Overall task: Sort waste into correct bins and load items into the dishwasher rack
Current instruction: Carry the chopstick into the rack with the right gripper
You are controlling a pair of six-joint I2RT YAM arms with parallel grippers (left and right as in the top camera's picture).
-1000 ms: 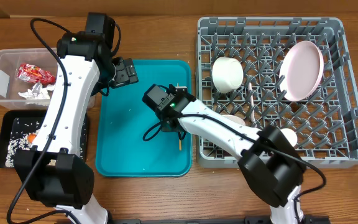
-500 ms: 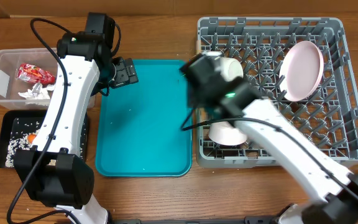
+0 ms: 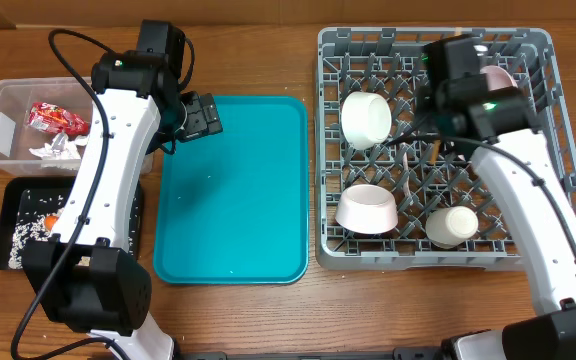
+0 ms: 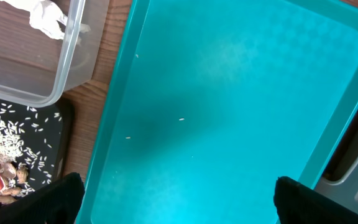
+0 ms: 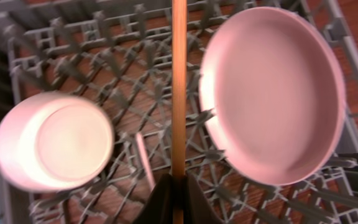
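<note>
Right pincer (image 5: 174, 198) clamped tight around the middle of the wooden stick (image 5: 179, 87), over the far part of the dishwasher rack (image 5: 104, 43), between white bowl (image 5: 55, 140) and pink plate (image 5: 272, 93). Left pincer (image 4: 185, 202) wide open, empty, over teal tray (image 4: 229, 93). Risk: stick's thin, so it could slip through the grid floor on release, or clip the plate just to its right.

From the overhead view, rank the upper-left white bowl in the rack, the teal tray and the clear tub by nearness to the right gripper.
Measured from the right gripper, over the rack:
1. White bowl, just to its left, inside the rack.
2. Teal tray, left of the rack.
3. Clear tub, at the far left.
</note>
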